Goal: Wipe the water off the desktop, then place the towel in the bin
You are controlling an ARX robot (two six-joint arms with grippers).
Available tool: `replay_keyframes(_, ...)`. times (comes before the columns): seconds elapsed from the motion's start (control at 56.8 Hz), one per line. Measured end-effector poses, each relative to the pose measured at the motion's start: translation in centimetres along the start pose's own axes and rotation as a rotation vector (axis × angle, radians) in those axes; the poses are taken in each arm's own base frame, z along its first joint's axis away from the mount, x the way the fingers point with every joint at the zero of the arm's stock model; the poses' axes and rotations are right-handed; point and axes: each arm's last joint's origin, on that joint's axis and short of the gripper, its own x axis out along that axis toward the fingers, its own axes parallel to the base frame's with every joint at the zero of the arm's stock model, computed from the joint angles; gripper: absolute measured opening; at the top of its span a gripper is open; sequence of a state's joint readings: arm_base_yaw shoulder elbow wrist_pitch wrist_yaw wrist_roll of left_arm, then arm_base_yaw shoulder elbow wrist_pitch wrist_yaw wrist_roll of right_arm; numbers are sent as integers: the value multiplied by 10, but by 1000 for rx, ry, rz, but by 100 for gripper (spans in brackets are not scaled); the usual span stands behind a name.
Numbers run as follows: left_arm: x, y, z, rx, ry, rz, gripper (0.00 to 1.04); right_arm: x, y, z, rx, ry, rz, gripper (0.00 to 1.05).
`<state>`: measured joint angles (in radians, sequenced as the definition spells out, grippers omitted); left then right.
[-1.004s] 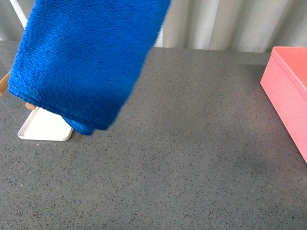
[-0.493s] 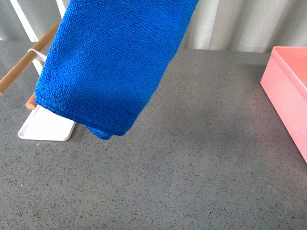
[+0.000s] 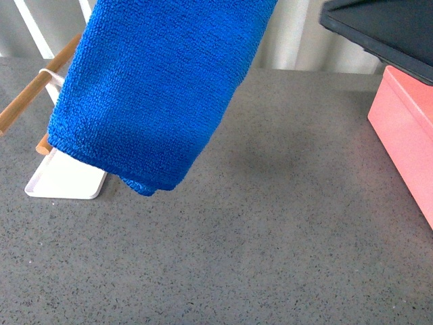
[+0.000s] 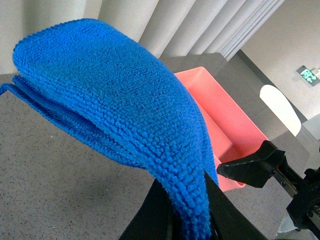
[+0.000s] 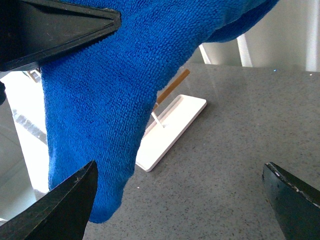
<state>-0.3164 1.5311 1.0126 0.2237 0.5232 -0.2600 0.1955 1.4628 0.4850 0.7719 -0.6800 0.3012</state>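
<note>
Above the speckled grey tabletop (image 3: 270,237), before pale pleated curtains (image 3: 298,40), the blue towel (image 3: 155,88) hangs clamped in the left gripper (image 4: 187,215), well left of the pink bin (image 3: 406,128), while the right gripper (image 5: 180,165) gapes wide.

The right gripper (image 5: 180,167) has its fingers spread wide, holding nothing. The towel (image 5: 100,110) hangs just ahead of one finger. Beyond it stands a white tray-stand (image 5: 167,130) with a wooden rod (image 5: 172,86). A dark wedge (image 5: 55,30) overlaps the towel, possibly another gripper.
</note>
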Motion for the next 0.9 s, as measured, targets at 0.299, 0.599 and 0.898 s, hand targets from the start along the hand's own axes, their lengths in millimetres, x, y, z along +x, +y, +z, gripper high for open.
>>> replay_keyframes(0.299,0,0,0,0,0,0,5,43,-1,5,15,4,92,98)
replay_keyframes(0.599,0,0,0,0,0,1,5,86,4,8,20,11,152,98)
replay_keyframes(0.898,-1,2,1,0,-7,15,5,108,24,15,31,-32,187,75)
